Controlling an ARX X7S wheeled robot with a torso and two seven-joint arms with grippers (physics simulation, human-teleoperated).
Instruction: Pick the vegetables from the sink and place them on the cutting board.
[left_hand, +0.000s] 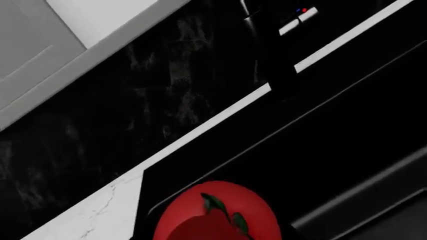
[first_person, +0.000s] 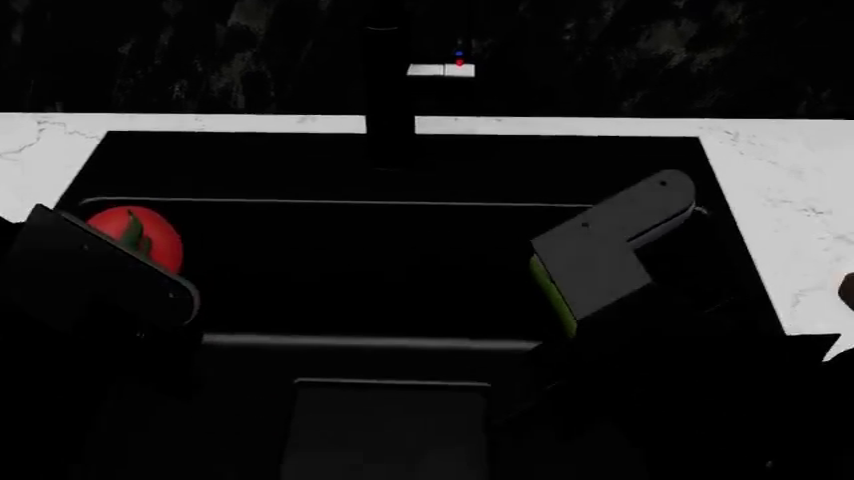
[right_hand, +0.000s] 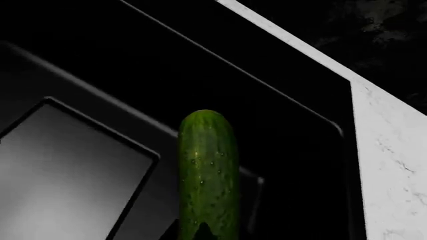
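The red tomato (left_hand: 213, 210) with its green stem fills the near edge of the left wrist view, right at my left gripper (left_hand: 217, 236), which looks shut on it; the fingers are lost in the dark. In the head view the tomato (first_person: 131, 235) sits at the far left corner of the black sink (first_person: 400, 260), half covered by my left arm. The dark green cucumber (right_hand: 207, 175) runs straight out from my right gripper (right_hand: 203, 235), which looks shut on its near end. In the head view only a strip of the cucumber (first_person: 554, 295) shows beside my right arm. The cutting board just shows at the right edge of the head view.
A black faucet (first_person: 387, 100) stands behind the sink's middle, with a white handle (first_person: 441, 69). White marble countertop (first_person: 787, 210) lies on the right and another part (first_person: 34, 160) on the left. A grey insert (right_hand: 67, 175) lies in the basin.
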